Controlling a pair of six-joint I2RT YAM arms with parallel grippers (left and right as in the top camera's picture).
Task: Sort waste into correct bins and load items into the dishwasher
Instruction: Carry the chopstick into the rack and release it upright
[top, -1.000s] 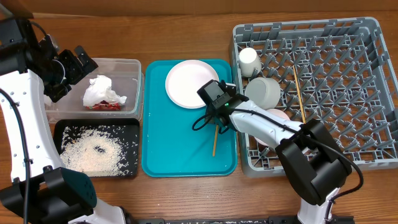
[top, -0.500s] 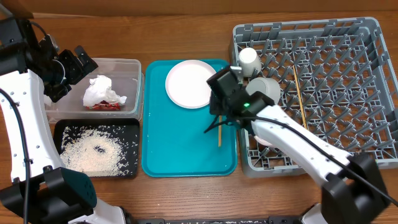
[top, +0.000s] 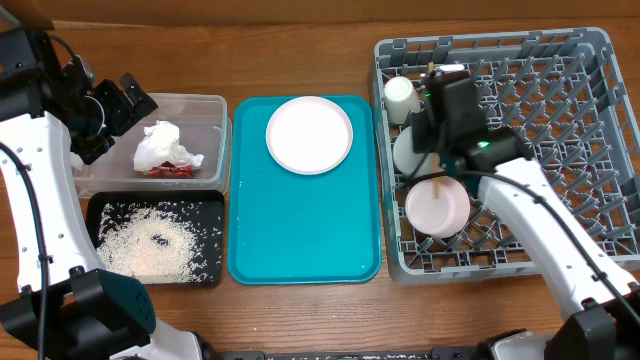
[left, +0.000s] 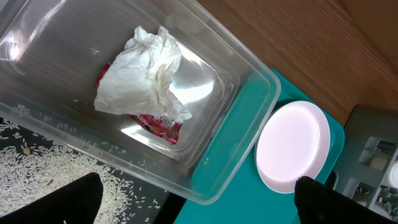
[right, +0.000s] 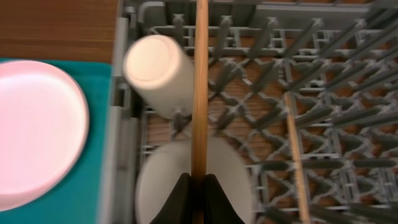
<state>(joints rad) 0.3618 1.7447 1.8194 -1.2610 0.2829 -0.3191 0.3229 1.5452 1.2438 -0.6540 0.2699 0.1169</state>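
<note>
Clamped on the second chopstick (right: 199, 93), the right gripper (right: 198, 186) has carried it off the teal tray (top: 300, 230) to over the dish rack (top: 560, 60) (left gripper (top: 135, 100) gapes wide beside the clear tub (top: 205, 105)), leaving just the small plate (top: 309, 134) to load.

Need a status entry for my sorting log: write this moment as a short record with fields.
left gripper: open, empty, by the clear tub
right gripper: shut on a chopstick, over the grey rack
clear tub: napkin and red packet inside
black tray: rice grains
teal tray: small plate only
grey rack: cup, bowl, pinkish-white plate, second chopstick
</note>
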